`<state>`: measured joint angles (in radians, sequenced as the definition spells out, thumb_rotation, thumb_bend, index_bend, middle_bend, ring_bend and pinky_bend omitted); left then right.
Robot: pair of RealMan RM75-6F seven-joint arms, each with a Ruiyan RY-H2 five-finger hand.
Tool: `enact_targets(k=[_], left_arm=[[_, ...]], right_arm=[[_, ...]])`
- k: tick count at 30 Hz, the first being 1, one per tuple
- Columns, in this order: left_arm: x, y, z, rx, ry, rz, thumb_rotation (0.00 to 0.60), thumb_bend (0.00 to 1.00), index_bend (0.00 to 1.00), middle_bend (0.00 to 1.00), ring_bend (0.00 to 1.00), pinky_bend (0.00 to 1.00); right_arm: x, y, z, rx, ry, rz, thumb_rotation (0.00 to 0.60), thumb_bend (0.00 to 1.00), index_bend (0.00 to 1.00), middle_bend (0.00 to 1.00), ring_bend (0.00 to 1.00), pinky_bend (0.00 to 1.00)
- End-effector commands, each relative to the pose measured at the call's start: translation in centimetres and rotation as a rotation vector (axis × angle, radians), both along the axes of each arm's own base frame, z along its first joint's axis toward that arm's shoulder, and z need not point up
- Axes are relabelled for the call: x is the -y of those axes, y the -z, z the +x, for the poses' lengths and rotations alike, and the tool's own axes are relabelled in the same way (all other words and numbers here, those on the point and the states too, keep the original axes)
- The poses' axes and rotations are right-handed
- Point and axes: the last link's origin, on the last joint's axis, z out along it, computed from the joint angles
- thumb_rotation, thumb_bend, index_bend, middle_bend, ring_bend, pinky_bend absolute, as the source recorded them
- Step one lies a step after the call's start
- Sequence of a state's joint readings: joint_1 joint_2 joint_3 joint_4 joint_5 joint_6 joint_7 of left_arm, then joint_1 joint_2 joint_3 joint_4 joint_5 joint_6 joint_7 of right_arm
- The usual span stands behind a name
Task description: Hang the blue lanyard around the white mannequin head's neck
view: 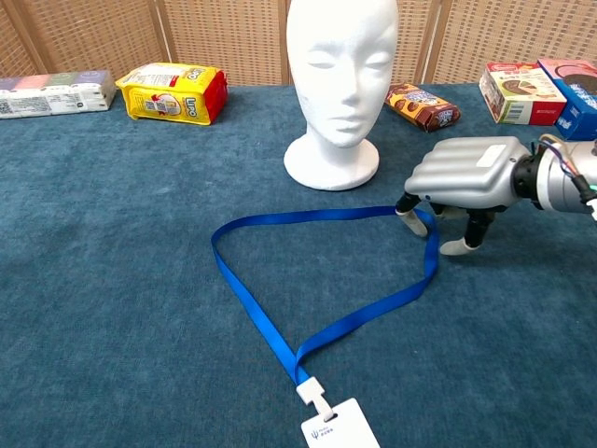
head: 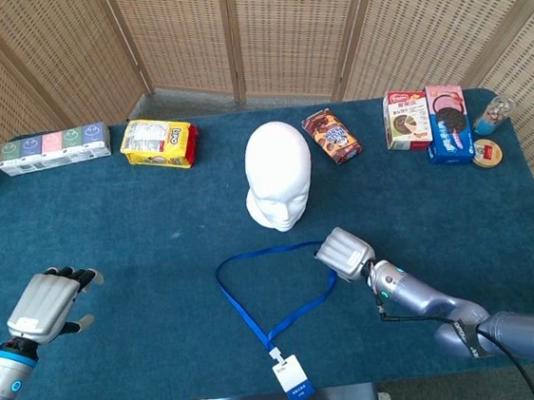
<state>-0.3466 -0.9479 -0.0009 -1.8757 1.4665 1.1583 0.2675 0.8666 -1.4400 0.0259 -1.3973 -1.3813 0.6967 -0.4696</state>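
Blue-carpeted bench (head: 156, 231): right hand (view: 464, 177) arches, fingertips (view: 411, 222) touching the flat blue ribbon lanyard (view: 322, 327), gripping nothing, at 5 o'clock from the white foam mannequin head (view: 341, 65).

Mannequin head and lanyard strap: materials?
Mannequin head: looks like white foam, probably polystyrene; matte, faintly grainy surface with no gloss. Lanyard: flat woven fabric ribbon, likely polyester; it lies limp in a loop with a slight sheen. Its badge looks like white plastic.

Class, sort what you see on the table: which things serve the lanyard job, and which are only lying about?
Job: blue lanyard, white mannequin head, right hand.

Lying about: yellow snack bag, brown cookie pack, snack boxes, small jar, row of cartons.
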Motion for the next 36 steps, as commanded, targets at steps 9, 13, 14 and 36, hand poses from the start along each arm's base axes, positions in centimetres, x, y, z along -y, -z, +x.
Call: enact_targets(k=[9,13,14,36], left_arm=[[0.26,-0.07,-0.59,-0.001,-0.013,-0.004,0.594,0.18,0.35,0.48,0.43,0.43],[0.26,-0.03,-0.62,0.001,-0.013,-0.006,0.594,0.18,0.35,0.48,0.43,0.43],[0.25,-0.02,-0.61,0.001,-0.013,-0.006,0.596,0.18,0.35,0.48,0.43,0.43],[0.29,0.08,-0.52,0.008,-0.007,-0.012,0.596,0.18,0.35,0.48,0.43,0.43]], right_arm=[[-0.01,0.44,0.11,-0.025,-0.012,0.004,0.549,0.34,0.47,0.98,1.0,1.0],[0.0,0.3,-0.07,-0.039,-0.015,-0.002,0.549,0.34,0.47,0.98,1.0,1.0],[0.0,0.27,-0.12,-0.041,-0.015,-0.003,0.55,0.34,0.47,0.98,1.0,1.0],[-0.26,-0.03,-0.3,-0.041,-0.011,-0.021,0.549,0.35,0.52,0.98,1.0,1.0]])
